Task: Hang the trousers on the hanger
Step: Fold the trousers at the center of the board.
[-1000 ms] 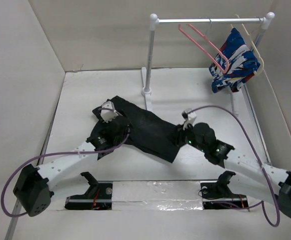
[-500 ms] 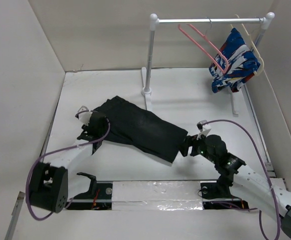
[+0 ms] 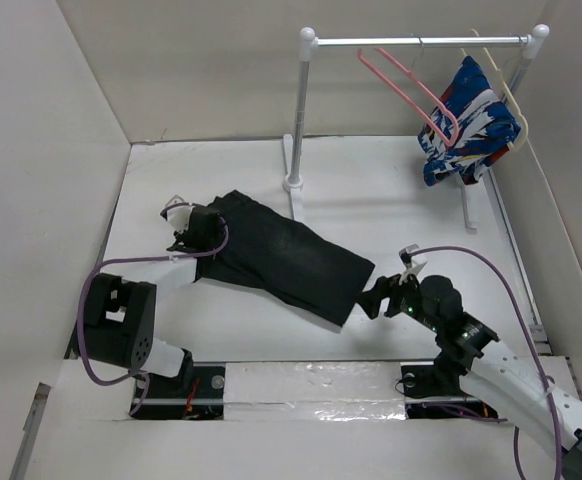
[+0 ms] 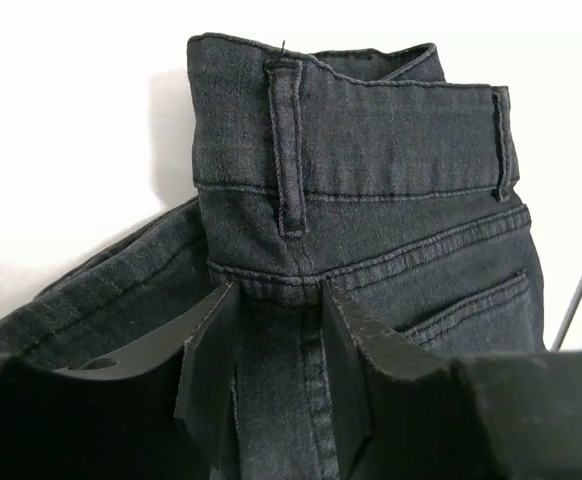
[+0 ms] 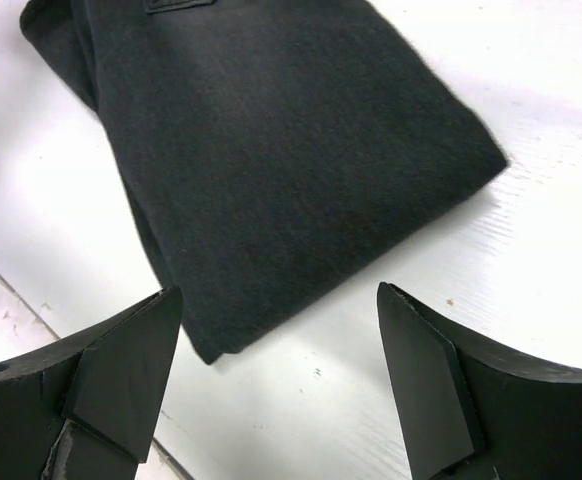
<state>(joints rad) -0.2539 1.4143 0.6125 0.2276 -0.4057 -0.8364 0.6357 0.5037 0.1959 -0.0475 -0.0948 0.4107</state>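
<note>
The black trousers [image 3: 286, 258] lie folded flat on the table, waistband at the left, leg ends at the lower right. My left gripper [image 3: 207, 234] is at the waistband end. In the left wrist view it [image 4: 276, 335] is still closing, part open, over a fold of denim just below the waistband [image 4: 371, 150]. My right gripper [image 3: 373, 298] is open and empty, just right of the leg ends; in the right wrist view it [image 5: 281, 370] is over bare table beside the cloth [image 5: 271, 150]. The pink hanger [image 3: 411, 90] hangs on the rail at the back right.
The white rail [image 3: 421, 42] stands on two posts at the back. A cream hanger [image 3: 506, 95] with a blue, white and red garment [image 3: 469, 125] hangs at its right end. White walls close in the table on the left and right.
My left gripper moved a little further left at the waistband end of the trousers. My right gripper drew back right, off the leg ends. The trousers now lie straighter.
</note>
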